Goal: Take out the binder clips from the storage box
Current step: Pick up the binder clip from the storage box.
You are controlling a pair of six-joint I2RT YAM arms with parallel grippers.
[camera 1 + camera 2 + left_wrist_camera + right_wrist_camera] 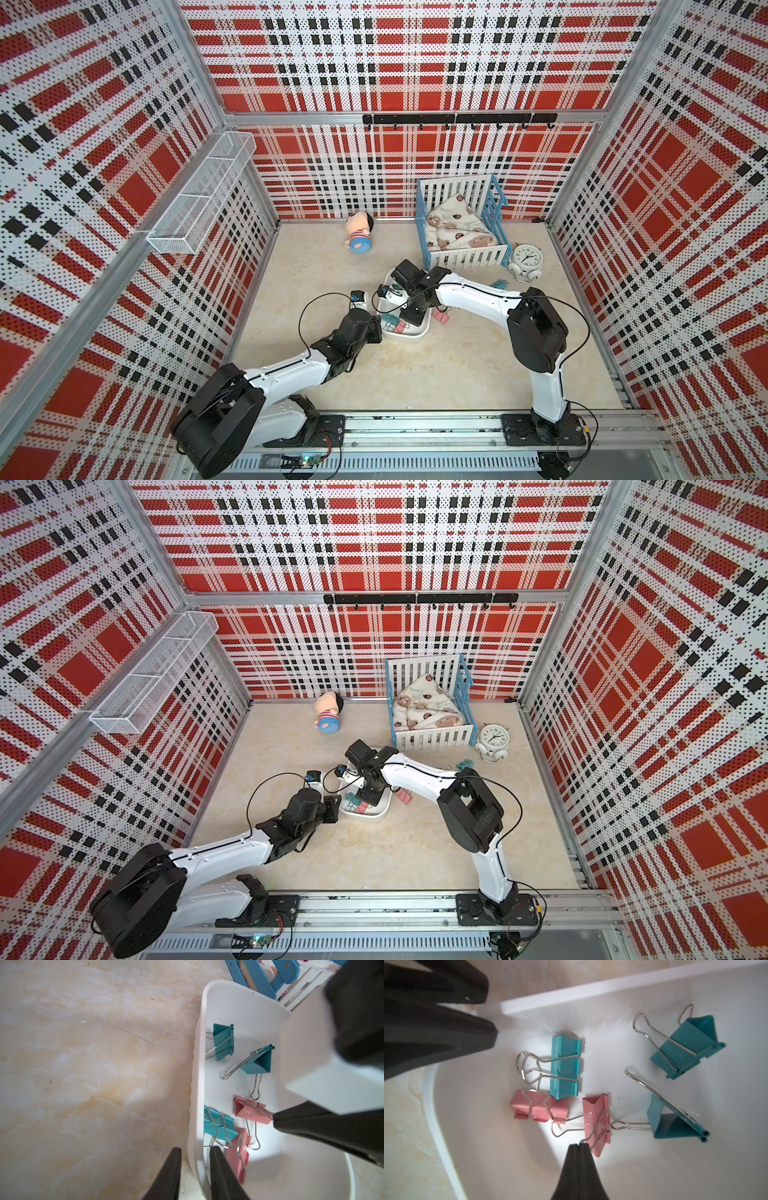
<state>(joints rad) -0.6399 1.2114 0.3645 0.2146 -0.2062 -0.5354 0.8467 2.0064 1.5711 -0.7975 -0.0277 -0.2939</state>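
Note:
The white storage box point(417, 335) point(377, 815) lies mid-table in both top views. Several teal and pink binder clips lie inside it, among them a teal one point(564, 1066) and a pink one point(538, 1108). My right gripper point(578, 1145) reaches down into the box and is shut on the wire handle of another pink binder clip point(597, 1124) point(249, 1111). My left gripper point(195, 1148) straddles the box's side wall point(194, 1105), one finger outside and one inside, part open. Outside the box, a pink clip point(439, 316) and teal clips point(500, 284) lie to its right.
A white-and-blue toy crib point(461, 257) with a blanket stands just behind the box. An alarm clock point(525, 259) sits right of the crib and a doll point(359, 237) lies at the back. A wire-mesh basket point(203, 195) hangs on the left wall, a hook rail point(457, 118) on the back wall.

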